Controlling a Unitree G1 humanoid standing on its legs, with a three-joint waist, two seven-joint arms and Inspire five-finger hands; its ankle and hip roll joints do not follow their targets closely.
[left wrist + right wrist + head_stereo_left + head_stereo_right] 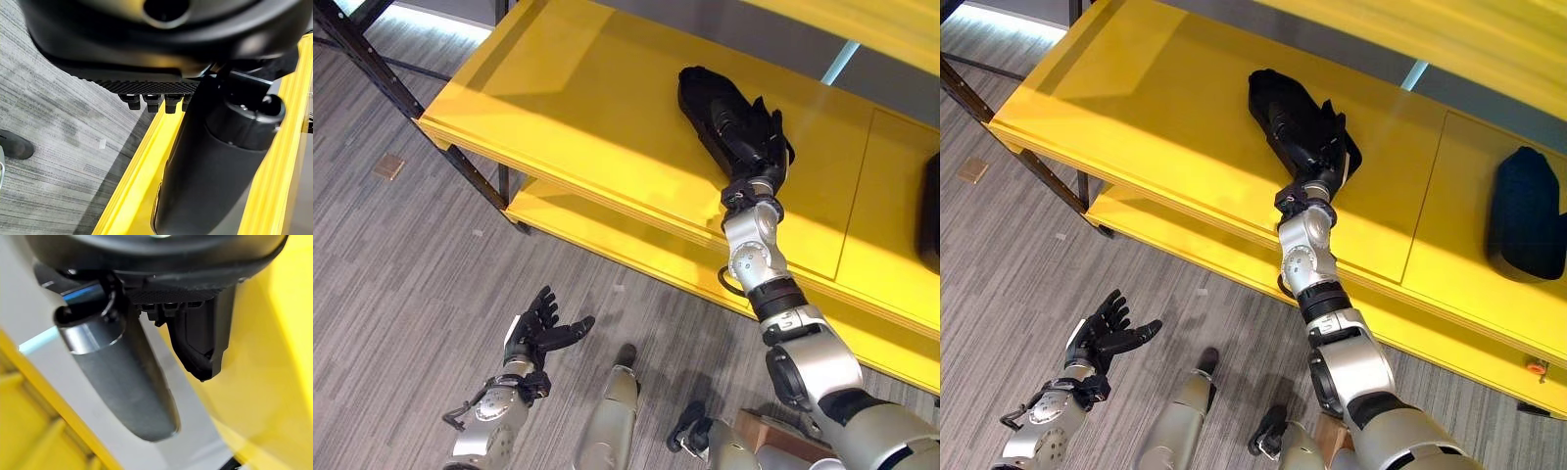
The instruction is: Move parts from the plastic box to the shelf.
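A long black part (1278, 113) lies flat on the yellow shelf (1165, 108), under the right hand (1317, 137). Another black part (1525, 215) lies farther right.

**My right arm is stretched far, my left arm waits low**

My right arm reaches far and a little to the left, almost straight from the elbow. My right hand (1307, 132) is palm down over a black part, and I cannot tell if the fingers grip it. My left arm is low at the near left. My left hand (541, 330) is on edge, palm facing right, the fingers spread and relaxed, holding nothing.
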